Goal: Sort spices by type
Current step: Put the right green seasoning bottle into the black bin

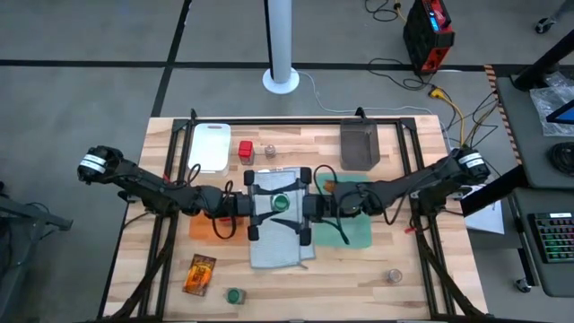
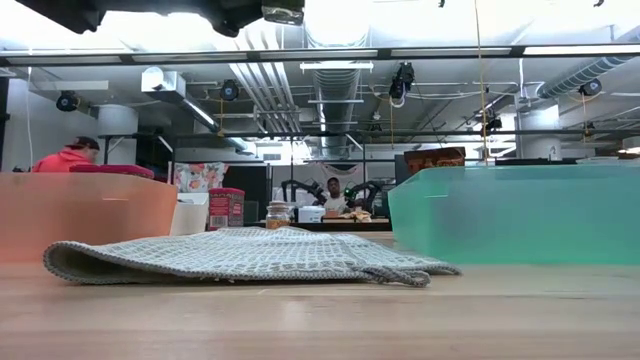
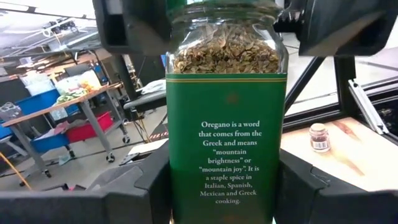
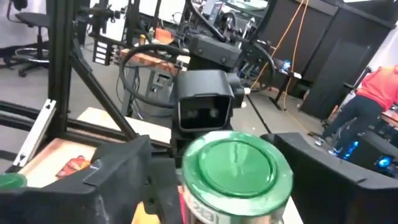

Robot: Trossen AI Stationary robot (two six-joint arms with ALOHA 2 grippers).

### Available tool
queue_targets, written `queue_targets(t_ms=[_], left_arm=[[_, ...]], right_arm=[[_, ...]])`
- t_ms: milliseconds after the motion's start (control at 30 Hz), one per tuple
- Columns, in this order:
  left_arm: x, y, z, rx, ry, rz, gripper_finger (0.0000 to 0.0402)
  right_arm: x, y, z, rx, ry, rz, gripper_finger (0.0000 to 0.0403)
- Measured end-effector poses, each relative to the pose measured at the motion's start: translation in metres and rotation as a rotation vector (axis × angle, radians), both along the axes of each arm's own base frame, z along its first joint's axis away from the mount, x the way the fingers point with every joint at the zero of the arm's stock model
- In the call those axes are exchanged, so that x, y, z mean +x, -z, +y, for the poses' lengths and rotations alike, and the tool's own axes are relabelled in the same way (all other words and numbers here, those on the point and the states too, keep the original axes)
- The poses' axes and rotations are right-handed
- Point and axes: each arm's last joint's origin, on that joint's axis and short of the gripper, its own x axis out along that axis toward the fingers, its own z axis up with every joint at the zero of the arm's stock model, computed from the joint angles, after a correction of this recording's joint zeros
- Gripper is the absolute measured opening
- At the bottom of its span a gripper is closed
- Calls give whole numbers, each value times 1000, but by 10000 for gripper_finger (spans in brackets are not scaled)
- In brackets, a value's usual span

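Note:
A green-topped jar of oregano [image 3: 227, 124] hangs upright above the grey cloth [image 1: 278, 247] at the table's middle. Its green lid [image 1: 280, 203] shows from above. My left gripper [image 1: 262, 205] comes in from the left and is shut on the jar. My right gripper [image 4: 221, 180] comes in from the right and is open. Its fingers [image 3: 134, 25] stand on either side of the jar's top, by the lid [image 4: 236, 165]; I see no touch. In the low view the grey cloth [image 2: 250, 255] lies bare. My left gripper pinches the jar's lower body [image 3: 180, 193] between its two fingers, one on each side of the green label. The fingers come level from the table's left. The jar stands upright in the hold, lid up, lifted clear of the cloth.
A red box [image 1: 246, 150] and a clear shaker [image 1: 269, 151] stand at the far side beside a white bin [image 1: 213, 146]. A dark bin [image 1: 359, 146] is at far right. Near the front lie an orange-brown packet [image 1: 199, 274], another green-topped jar [image 1: 234, 294] and a shaker [image 1: 394, 276]. Orange [image 1: 204, 229] and green [image 1: 359, 235] bins flank the grey cloth.

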Motion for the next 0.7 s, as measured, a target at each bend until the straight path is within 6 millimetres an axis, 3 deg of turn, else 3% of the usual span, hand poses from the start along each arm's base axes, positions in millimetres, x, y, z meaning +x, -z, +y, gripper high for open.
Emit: queue_targets(t_ms=[267, 633, 700], left_arm=[[0, -1, 0, -3, 9, -6, 176], [0, -1, 0, -29, -15, -9, 176], [0, 0, 1, -42, -44, -9, 208]], right_arm=[[-1, -2, -2, 14, 3, -1, 197], [-2, -3, -6, 19, 6, 0, 197], [-4, -5, -7, 21, 10, 3, 197]])
